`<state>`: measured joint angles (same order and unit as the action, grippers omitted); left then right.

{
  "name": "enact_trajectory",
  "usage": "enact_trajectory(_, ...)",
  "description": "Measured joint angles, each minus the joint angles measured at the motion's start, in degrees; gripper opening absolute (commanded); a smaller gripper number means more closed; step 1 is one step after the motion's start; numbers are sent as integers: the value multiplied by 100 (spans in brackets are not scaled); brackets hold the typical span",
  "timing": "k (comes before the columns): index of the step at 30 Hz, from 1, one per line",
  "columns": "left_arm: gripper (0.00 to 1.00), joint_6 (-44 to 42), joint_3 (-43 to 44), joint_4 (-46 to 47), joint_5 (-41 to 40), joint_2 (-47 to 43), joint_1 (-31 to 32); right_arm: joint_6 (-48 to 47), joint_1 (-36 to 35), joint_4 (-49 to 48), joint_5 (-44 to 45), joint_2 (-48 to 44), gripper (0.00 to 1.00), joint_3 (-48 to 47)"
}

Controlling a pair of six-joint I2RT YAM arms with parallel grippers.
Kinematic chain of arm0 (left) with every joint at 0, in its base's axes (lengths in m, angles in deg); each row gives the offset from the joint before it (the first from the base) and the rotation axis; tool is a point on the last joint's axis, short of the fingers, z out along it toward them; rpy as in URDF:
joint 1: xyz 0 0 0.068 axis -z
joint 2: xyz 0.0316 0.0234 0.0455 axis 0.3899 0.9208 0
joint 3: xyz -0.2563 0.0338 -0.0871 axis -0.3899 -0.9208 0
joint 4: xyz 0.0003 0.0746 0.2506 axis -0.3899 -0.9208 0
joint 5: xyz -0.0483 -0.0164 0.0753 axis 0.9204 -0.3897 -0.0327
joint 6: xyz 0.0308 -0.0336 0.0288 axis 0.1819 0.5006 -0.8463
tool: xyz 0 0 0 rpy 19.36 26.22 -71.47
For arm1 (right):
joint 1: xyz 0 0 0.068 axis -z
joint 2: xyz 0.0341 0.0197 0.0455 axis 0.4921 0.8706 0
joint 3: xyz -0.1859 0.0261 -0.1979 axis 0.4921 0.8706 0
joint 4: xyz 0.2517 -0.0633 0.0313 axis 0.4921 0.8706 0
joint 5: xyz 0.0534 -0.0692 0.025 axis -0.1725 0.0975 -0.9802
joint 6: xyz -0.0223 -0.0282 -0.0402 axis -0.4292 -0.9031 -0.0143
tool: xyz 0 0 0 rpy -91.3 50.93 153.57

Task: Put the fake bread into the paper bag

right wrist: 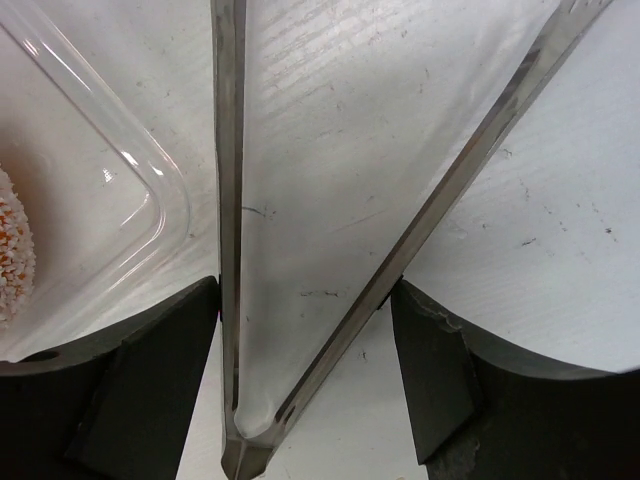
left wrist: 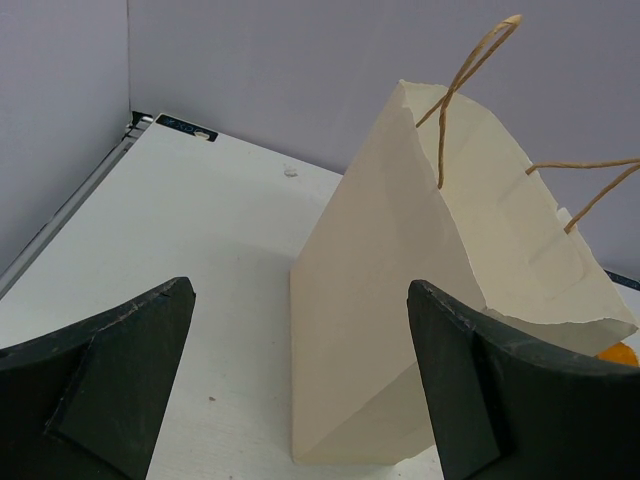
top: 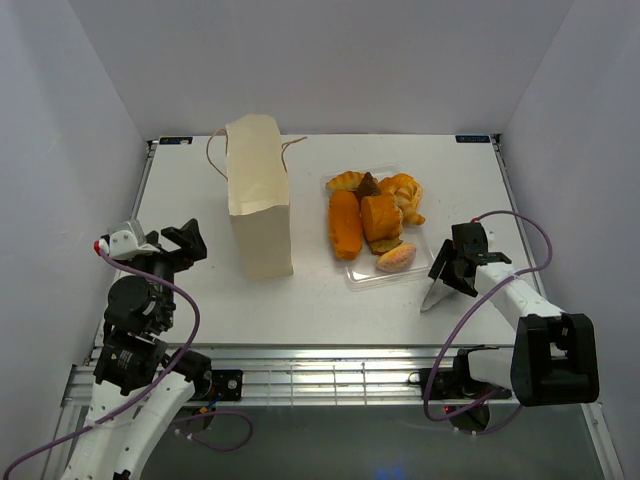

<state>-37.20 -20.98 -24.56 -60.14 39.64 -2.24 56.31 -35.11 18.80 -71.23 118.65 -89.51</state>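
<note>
A clear plastic tray (top: pixel 365 280) is seen right of centre in the top view, and all the fake bread (top: pixel 375 218) in view is held in it: two orange loaves (top: pixel 345 225) side by side in the middle, golden croissants (top: pixel 402 190) along the upper edge with a dark brown piece (top: pixel 367 184) between them, and a pinkish bun (top: pixel 396 258) at the lower right corner. Left of the tray, apart from it, the paper bag (top: pixel 258 195) is stood on the white worktop (top: pixel 180 190), its string handles (left wrist: pixel 470 70) raised at the mouth. The outer wall is shown in the left wrist view; the bottom edge of the bag is in sight. At the right edge of that view a sliver of orange is cut off behind the bag. The left end effector (top: pixel 188 242), at the left of the top view, is held wide apart with nothing between its fingers. The right end effector (top: pixel 452 275), just right of the tray, is set with its fingers spread either side of V-shaped metal tongs (right wrist: pixel 300 200) lying on the worktop; whether the arms are clamped cannot be told. The bun is cropped at the left edge of the right wrist view.
</note>
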Motion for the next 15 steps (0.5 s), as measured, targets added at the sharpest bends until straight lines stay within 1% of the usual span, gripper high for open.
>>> enact_trajectory(8,98,-15,0,0,0,0,20,-463,0,-109,-153,120,72,-79)
enact_trajectory(11,98,-31,0,0,0,0,44,-839,2,-94,-240,332,73,-278)
enact_trajectory(15,98,-31,0,0,2,0,50,-1325,7,-44,-310,608,77,-592)
